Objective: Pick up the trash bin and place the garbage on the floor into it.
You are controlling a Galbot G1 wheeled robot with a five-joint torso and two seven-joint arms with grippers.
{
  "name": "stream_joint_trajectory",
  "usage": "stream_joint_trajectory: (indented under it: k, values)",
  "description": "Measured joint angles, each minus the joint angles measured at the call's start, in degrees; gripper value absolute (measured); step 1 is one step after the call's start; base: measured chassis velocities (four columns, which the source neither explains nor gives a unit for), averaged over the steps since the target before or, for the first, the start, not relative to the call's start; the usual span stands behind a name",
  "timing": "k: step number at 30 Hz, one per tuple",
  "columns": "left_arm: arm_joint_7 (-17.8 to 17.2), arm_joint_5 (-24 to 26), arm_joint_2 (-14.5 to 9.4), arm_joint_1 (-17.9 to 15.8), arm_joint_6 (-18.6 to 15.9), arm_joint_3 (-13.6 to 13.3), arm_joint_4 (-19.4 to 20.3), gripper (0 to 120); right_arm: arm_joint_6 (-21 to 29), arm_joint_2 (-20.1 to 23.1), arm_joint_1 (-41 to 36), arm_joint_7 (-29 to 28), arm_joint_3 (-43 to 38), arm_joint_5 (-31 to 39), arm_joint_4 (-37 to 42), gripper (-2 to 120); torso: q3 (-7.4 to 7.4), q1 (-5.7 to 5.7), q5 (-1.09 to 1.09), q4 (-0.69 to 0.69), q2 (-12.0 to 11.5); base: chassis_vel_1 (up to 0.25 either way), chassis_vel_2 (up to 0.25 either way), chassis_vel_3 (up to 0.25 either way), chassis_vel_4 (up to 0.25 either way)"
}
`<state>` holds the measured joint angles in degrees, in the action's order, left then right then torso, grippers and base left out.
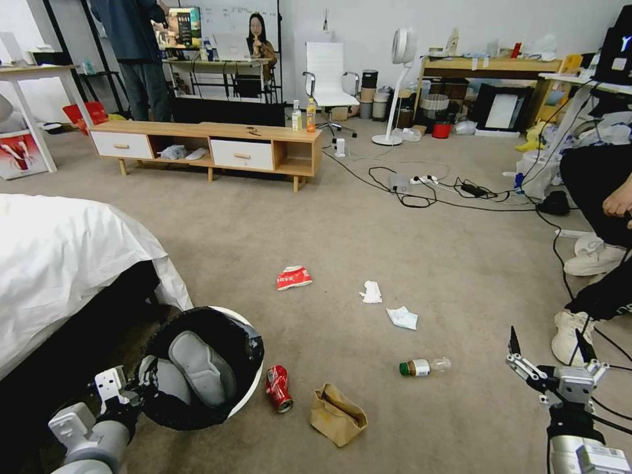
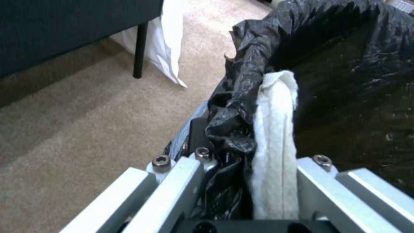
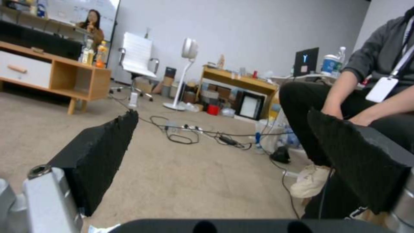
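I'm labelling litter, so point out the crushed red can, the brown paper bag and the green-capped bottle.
crushed red can (image 1: 278, 388): head view, middle of its red side.
brown paper bag (image 1: 337, 415): head view, centre of its crumpled face.
green-capped bottle (image 1: 423, 367): head view, its labelled body.

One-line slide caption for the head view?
Left gripper clamps the trash bin rim; right gripper hangs open above the floor, garbage scattered.

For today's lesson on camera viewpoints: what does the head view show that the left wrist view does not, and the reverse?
Head view alone: the litter on the floor, namely the red can, brown paper bag, wrapper, two tissue wads, small bottle, plus the open right pincer. Left wrist view alone: the left pincer shut on the trash bin rim, up close. Both: bin, carpet, white bedsheet.
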<state>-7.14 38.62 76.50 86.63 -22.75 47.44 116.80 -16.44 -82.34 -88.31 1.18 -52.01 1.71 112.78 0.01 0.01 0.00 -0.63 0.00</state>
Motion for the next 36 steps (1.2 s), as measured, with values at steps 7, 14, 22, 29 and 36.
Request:
stream_joint_trajectory:
  k: [7,14,22,29,36]
  values:
    - [-0.02,0.25,-0.33,-0.23,-0.44,-0.35,0.81,6,4.39,5.96,1.1,1.89,4.07,4.91,-0.67,100,0.0,0.0,0.0,0.0,0.0,0.0,0.0,0.0,0.0]
    - [-0.28,0.3,-0.65,-0.43,-1.22,-1.06,1.69,6,9.02,18.76,3.97,3.7,13.08,16.09,-3.87,100,0.0,0.0,0.0,0.01,0.0,0.0,0.0,0.0,0.0]
    - [-0.74,0.04,-0.45,-0.67,-1.56,-1.33,1.88,6,9.46,28.1,10.09,7.45,26.7,24.84,-11.22,100,0.0,0.0,0.01,-0.01,0.0,0.0,0.0,0.0,0.0]
    - [-0.96,-0.38,0.5,-0.79,-1.66,-1.06,1.7,6,8.43,28.38,24.17,10.91,48.35,29.73,-25.88,100,0.0,0.0,0.02,0.02,0.0,0.0,0.0,0.0,0.0]
    - [-0.69,-0.94,1.2,-0.16,-1.17,-0.99,1.58,6,8.02,26.0,30.64,12.62,60.29,29.78,-34.57,100,0.0,0.0,-0.01,-0.01,0.0,0.0,0.0,0.0,0.0]
